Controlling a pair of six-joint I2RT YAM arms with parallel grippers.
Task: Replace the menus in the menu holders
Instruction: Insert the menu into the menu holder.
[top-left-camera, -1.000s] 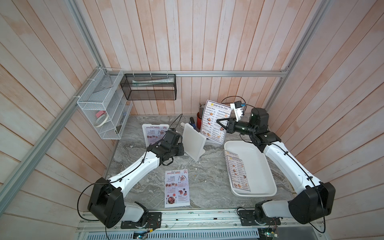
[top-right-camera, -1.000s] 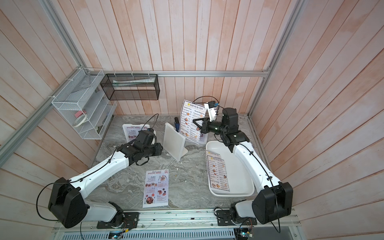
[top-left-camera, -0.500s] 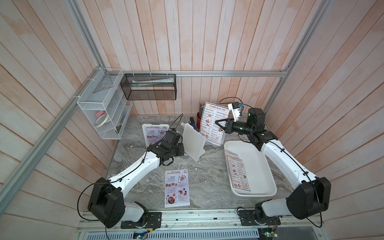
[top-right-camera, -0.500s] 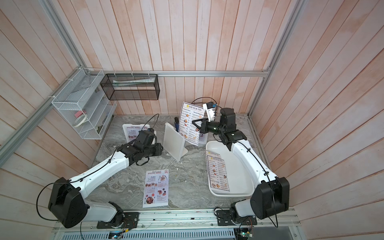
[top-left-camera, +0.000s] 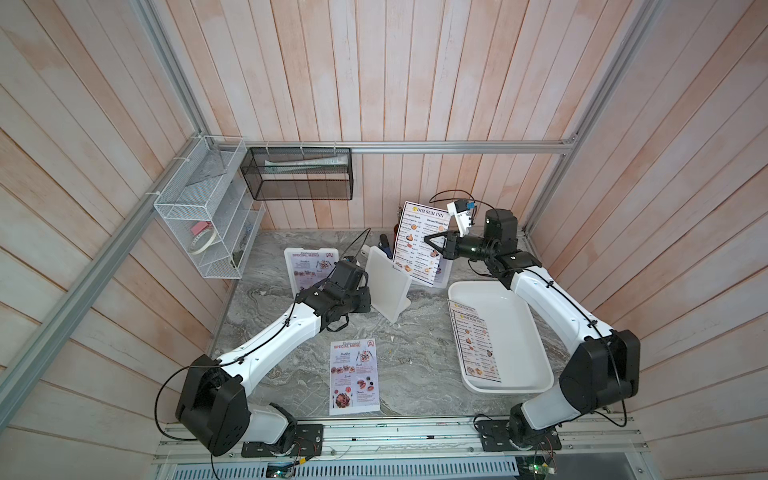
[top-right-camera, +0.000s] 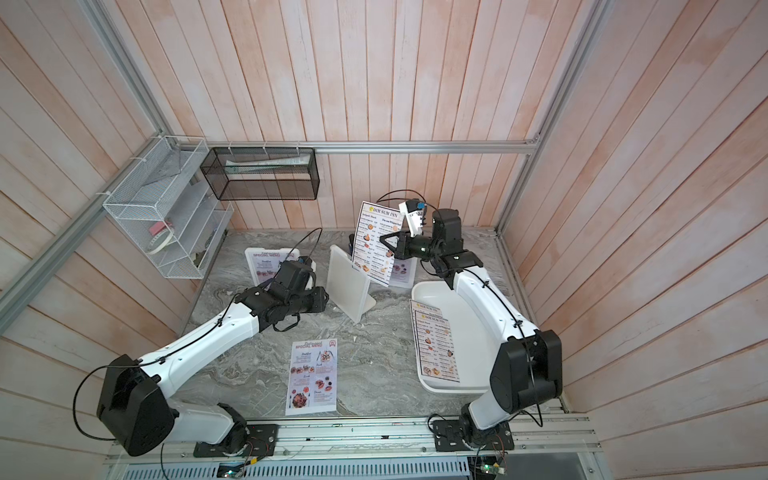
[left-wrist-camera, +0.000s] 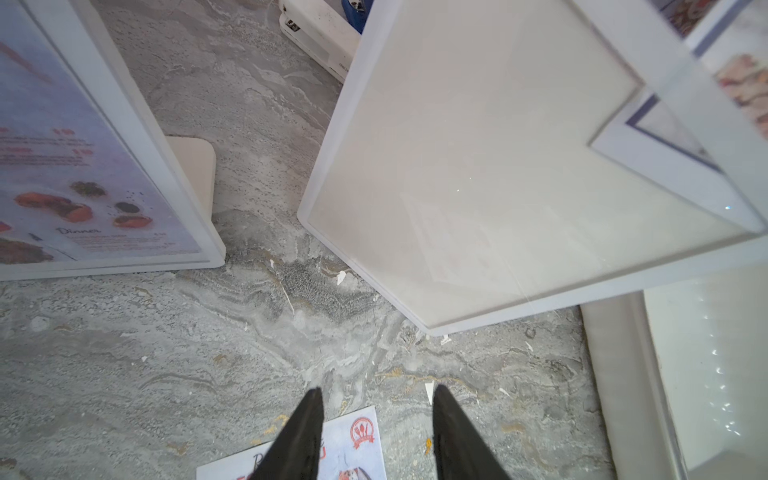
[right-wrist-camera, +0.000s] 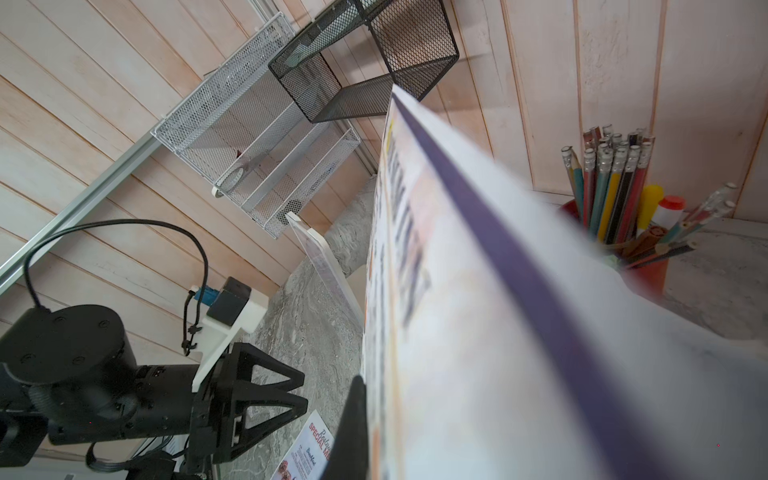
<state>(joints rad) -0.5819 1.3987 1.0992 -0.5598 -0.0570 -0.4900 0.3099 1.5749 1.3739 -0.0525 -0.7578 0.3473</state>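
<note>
White plastic is what I look for first, since all three holders are made of it. Far on the left, the left holder (left-wrist-camera: 145, 137) has a red SPECIAL MENU (top-left-camera: 309, 272) inside it. The middle holder (top-left-camera: 386, 286) is bare, with nothing in it. Near the front of the table (top-left-camera: 415, 345) a loose SPECIAL MENU sheet (top-left-camera: 354, 376) lies flat, so I think that one is already out.

Next comes the held DIM SUM INN menu (top-left-camera: 411, 249), up in the air. The right holder (top-left-camera: 445, 277) stands half hidden behind it. It has a sheet with food pictures in it, but I cannot read the heading. Farthest right, the tray (top-left-camera: 511, 332) holds two more DIM SUM INN menus (top-left-camera: 476, 345), one lying partly on the other.

So I judge the job has only just begun. One holder is emptied and no holder has a new menu yet.

Now the fingers. The left gripper (left-wrist-camera: 378, 388) hangs low over the table between the left holder and the middle holder, above the top corner of the loose sheet. Its fingers (left-wrist-camera: 307, 428) are partly apart. They hold nothing and touch nothing that I can see.

The right gripper (top-left-camera: 429, 241) is pinched tight on the held menu. The menu hangs upright just behind the middle holder. In the right wrist view one finger (right-wrist-camera: 353, 424) presses flat on the paper. I think this sheet goes into the bare holder next, and thin paper can bend.
</note>
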